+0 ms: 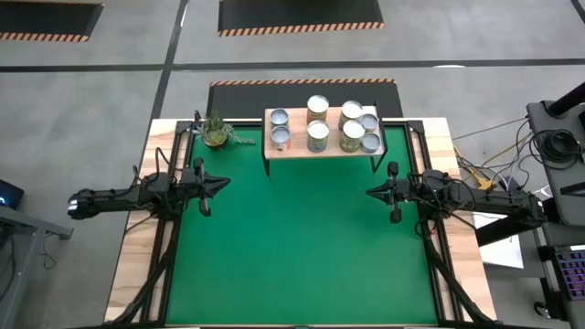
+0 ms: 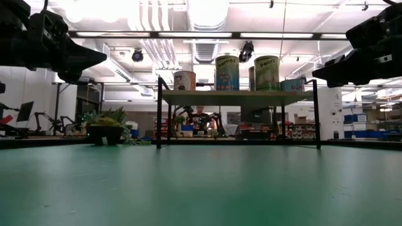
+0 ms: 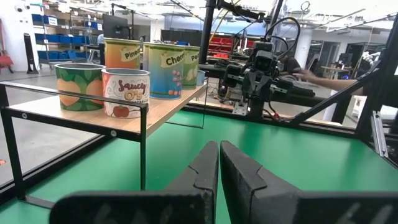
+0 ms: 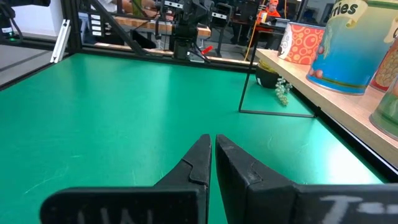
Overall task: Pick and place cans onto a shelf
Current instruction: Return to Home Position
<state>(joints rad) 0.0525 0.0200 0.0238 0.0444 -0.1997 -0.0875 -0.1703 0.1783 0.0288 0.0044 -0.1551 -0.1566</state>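
Observation:
Several cans with shiny round tops stand upright on the light wood shelf at the table's far middle; they also show in the low view and the left wrist view. My left gripper is shut and empty above the green mat at the table's left, its fingers nearly together. My right gripper is shut and empty at the table's right, its fingers nearly together. Both point toward the table's middle, clear of the shelf.
A small potted green plant stands left of the shelf at the far edge. The shelf's thin black legs stand on the green mat. The mat between the two grippers and toward the near edge lies bare. Cables and equipment lie off the table's right.

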